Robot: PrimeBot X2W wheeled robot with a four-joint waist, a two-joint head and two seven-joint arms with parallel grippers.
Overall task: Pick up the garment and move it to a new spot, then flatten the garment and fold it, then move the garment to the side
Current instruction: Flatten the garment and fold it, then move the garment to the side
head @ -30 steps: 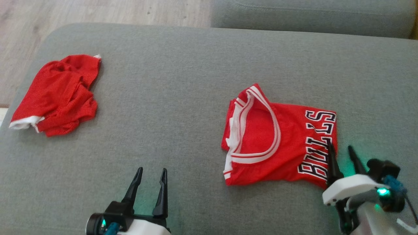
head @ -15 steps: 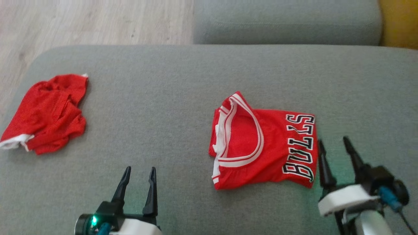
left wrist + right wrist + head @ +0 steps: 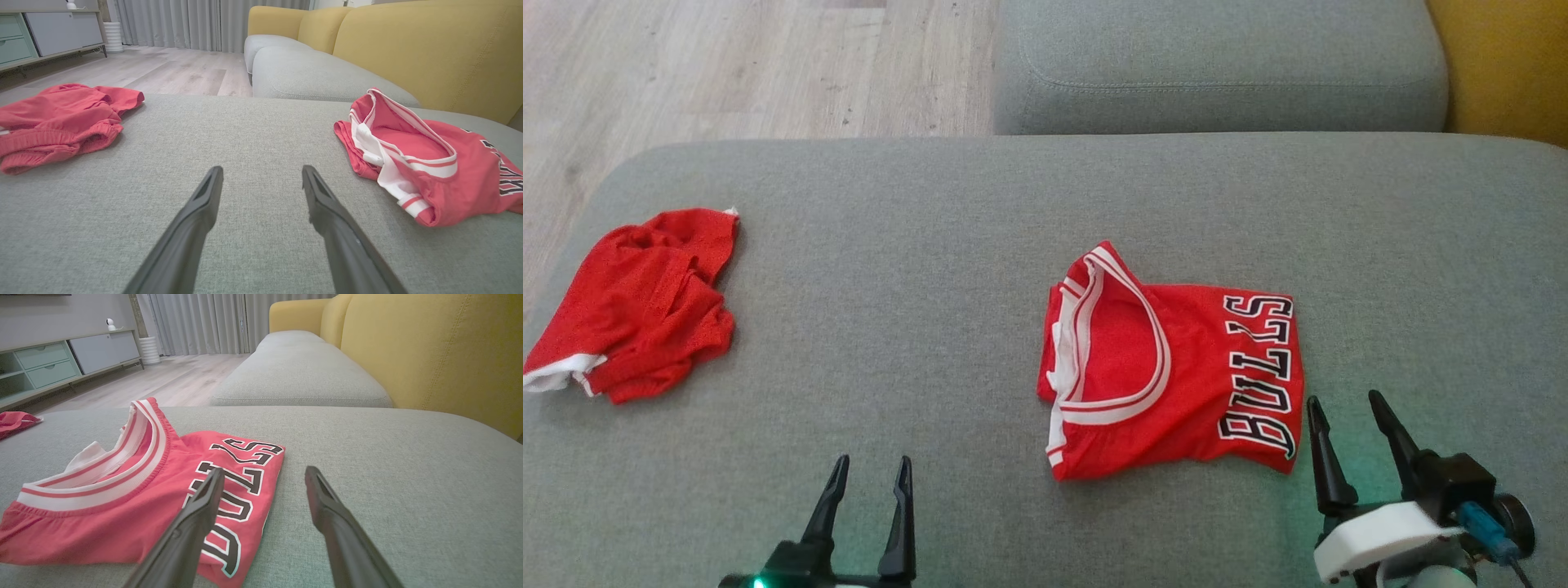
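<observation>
— Red jersey (image 3: 1176, 367), folded with its lettering up, lies right of centre in the head view on the grey cushion (image 3: 947, 212). Where are your hands?
— Low in the frame. My right gripper (image 3: 1344, 399) is at the lower right, fingers spread wide, tips just beside the jersey's lettered corner and apart from it. A second ago those fingers stood narrower and one crossed that corner. The camera has tilted since, yet measured against the cloth the hand has backed off. My left gripper (image 3: 872, 460) sits at the bottom, left of centre, spread too and empty.
— The left wrist view?
— My left gripper (image 3: 262, 169) points over bare cushion. The jersey (image 3: 429, 163) is at the right edge, and a crumpled red garment (image 3: 53, 118) lies at the upper left, well apart.
— The right wrist view?
— The jersey (image 3: 122, 506) lies at the lower left. One finger overlaps the lettering, but whether it touches I cannot tell. Nothing is pinched.
— Meaning?
— I judge I have let go. The fold is holding, so only the shift aside may remain.
</observation>
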